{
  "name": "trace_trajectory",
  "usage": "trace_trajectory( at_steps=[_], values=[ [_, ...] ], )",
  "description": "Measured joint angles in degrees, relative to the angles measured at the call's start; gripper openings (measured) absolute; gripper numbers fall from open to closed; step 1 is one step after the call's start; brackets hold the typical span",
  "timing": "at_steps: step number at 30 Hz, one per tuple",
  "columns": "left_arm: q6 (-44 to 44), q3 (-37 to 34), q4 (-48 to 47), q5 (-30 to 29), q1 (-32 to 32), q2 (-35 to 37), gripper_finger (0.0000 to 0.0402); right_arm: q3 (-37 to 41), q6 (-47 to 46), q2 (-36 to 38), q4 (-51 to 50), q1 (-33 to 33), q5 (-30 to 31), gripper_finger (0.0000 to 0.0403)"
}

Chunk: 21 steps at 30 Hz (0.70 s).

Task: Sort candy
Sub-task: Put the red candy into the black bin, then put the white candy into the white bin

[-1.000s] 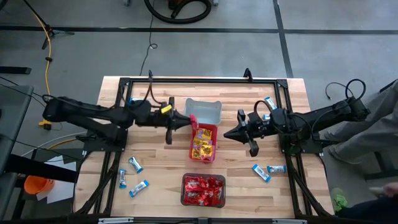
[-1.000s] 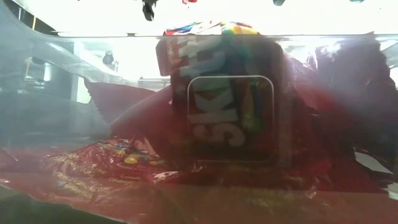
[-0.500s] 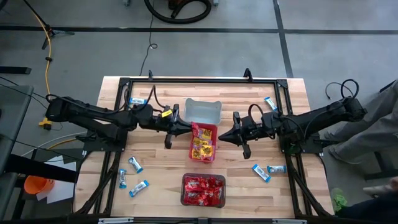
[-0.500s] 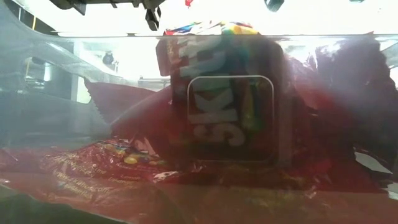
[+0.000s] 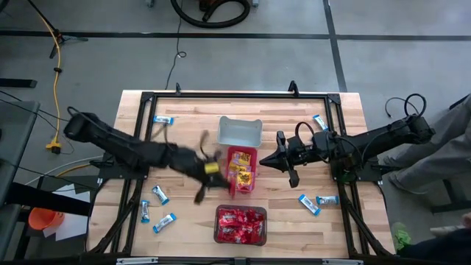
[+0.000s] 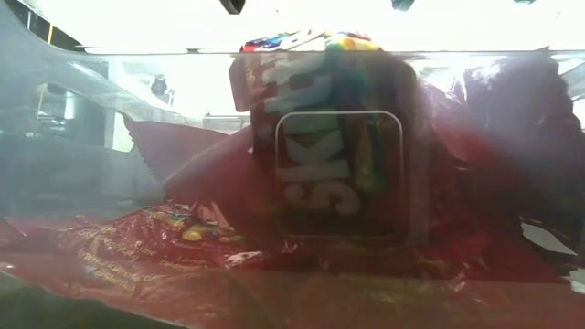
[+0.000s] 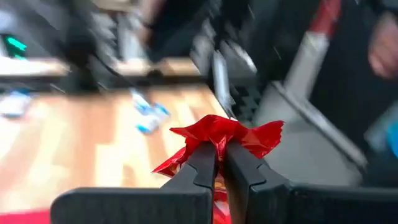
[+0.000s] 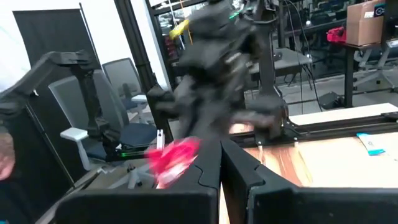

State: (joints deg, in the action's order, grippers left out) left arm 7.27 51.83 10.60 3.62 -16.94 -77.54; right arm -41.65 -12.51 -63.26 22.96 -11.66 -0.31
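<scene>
Wrist cam shows left fingers (image 7: 219,163) clamped on red candy (image 7: 225,137); overhead blurs it; right fingers (image 5: 274,158) closed, empty.

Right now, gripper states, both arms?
Left gripper: shut on a red candy, beside the pink bin.
Right gripper: shut, holding nothing, right of that bin.

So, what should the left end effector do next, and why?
Probably move over the bin of red candy and release: the left end effector is shut on a red packet, short of that bin. The right end effector waits by the middle bin.
</scene>
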Motion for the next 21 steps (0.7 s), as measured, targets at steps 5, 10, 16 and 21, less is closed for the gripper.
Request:
trace_trajectory(
  at_steps=[5, 10, 16, 21],
  values=[
    [-0.1, 5.1, -3.3, 0.2, -7.2, -9.9, 0.0002, 0.0, 0.0, 0.0, -0.4, 0.0, -0.1, 0.0],
    [0.0, 9.2, -5.3, 0.1, -10.7, -18.2, 0.002, 0.0, -0.5, 0.0, -0.9, 0.0, -0.2, 0.0],
    [1.0, 15.3, -15.6, -0.3, -11.2, -23.2, 0.0085, 0.0, -2.5, 0.0, -0.8, 0.0, -4.9, 0.0],
    [1.6, 18.2, -23.5, -0.2, -10.5, -22.7, 0.0157, 0.0, -3.9, 1.2, -1.0, 0.0, -7.3, 0.0]
  ],
)
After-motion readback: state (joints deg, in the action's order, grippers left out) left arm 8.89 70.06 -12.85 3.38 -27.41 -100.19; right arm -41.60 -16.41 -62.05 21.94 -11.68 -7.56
